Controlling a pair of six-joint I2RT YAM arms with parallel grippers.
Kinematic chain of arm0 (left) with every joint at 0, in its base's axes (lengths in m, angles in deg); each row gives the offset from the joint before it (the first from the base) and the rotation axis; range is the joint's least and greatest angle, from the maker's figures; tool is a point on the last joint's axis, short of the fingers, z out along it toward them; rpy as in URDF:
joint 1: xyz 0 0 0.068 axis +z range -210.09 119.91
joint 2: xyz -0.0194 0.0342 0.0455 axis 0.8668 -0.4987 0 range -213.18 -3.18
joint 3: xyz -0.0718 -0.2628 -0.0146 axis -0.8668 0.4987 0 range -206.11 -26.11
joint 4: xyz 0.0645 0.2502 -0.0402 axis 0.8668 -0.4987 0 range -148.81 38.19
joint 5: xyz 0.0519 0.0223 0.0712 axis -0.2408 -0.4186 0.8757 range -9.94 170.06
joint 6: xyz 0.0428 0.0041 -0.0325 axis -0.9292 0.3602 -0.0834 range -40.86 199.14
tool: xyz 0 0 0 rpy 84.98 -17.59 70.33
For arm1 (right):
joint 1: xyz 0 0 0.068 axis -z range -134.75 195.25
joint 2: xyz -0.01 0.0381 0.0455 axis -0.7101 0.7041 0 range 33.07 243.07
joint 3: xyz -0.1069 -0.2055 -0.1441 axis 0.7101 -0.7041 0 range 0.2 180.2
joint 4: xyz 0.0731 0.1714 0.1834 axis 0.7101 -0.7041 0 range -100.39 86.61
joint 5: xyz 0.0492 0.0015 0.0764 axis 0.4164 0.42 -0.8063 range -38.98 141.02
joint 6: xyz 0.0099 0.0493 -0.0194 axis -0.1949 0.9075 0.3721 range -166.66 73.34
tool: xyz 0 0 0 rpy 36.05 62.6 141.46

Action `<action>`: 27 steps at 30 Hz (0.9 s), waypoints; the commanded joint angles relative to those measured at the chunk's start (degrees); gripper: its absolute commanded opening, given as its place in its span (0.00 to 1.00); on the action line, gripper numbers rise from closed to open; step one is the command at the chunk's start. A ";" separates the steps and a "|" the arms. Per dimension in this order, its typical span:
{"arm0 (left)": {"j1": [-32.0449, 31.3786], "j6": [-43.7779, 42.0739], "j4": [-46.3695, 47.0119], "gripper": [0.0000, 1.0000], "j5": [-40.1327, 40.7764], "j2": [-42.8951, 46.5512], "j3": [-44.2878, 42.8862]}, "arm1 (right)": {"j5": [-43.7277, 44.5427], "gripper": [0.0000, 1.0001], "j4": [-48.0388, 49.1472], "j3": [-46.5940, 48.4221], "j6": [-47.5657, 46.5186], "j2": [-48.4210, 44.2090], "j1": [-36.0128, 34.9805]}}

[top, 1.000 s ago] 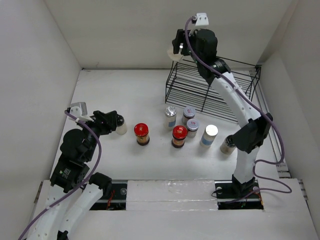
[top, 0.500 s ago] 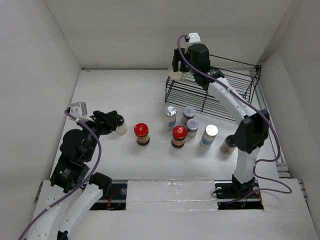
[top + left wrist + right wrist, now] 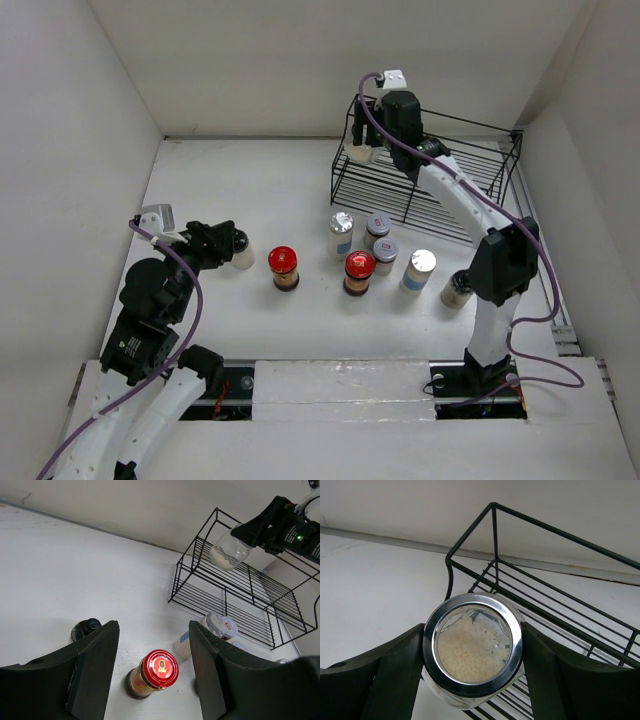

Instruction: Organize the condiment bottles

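Observation:
My right gripper is shut on a silver-lidded glass jar of pale grains, one of the condiment bottles. It hangs tilted at the left end of the black wire rack, about level with the top rail. On the table stand two red-lidded jars, several silver- or grey-lidded jars, and a black-lidded jar. My left gripper is open beside the black-lidded jar. A red-lidded jar shows between its fingers, farther off.
White walls close in the table on the left, back and right. One more jar stands partly behind the right arm's elbow. The rack has thin wire shelves and a raised top rail.
The right arm has come down and brought the held jar from above the rack to its left end. The left arm and the jars on the table have not moved.

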 commanded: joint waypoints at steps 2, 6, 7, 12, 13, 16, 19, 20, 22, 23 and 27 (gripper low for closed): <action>0.28 -0.84 1.92 0.53 -0.06 -0.19 -0.04 | 3.66 0.45 5.99 -1.72 -0.35 -1.10 -1.06; 0.28 -0.84 1.92 0.53 0.47 -0.19 -0.04 | 5.17 0.47 7.22 -4.02 -0.35 -1.71 -2.82; 0.28 -0.84 1.92 0.53 0.47 -0.19 -0.04 | 5.17 0.50 7.22 -4.02 -0.35 -1.71 -2.83; 0.28 -0.84 1.92 0.53 1.00 -0.72 -0.04 | 3.94 0.80 5.56 -2.88 -0.35 -1.19 -3.97; 0.28 -0.84 1.92 0.53 1.00 -0.72 -0.04 | 3.94 0.83 5.03 -2.35 -0.87 -1.19 -4.58; 0.28 -0.84 1.92 0.53 2.04 -0.72 -0.04 | 3.94 0.94 2.65 0.98 -1.40 -1.19 -4.58; 0.28 -0.31 1.40 0.53 2.05 -0.72 -0.04 | 3.94 1.00 0.27 3.45 -1.40 -3.37 -4.58; 0.28 -0.31 1.40 0.53 2.05 -0.72 -0.04 | 4.46 1.00 -0.42 2.85 -1.40 -5.73 -4.58; 0.28 -0.31 1.40 0.53 2.05 -1.24 -0.04 | 5.07 1.00 -0.43 0.40 -1.40 -8.89 -4.58; 0.28 -0.31 1.40 0.53 2.05 -1.24 -0.04 | 6.38 1.00 0.27 -1.36 -0.79 -10.92 -4.58; 0.28 -0.31 1.40 0.53 2.05 -1.24 -0.04 | 12.26 0.46 2.64 -18.47 0.01 -25.50 -7.03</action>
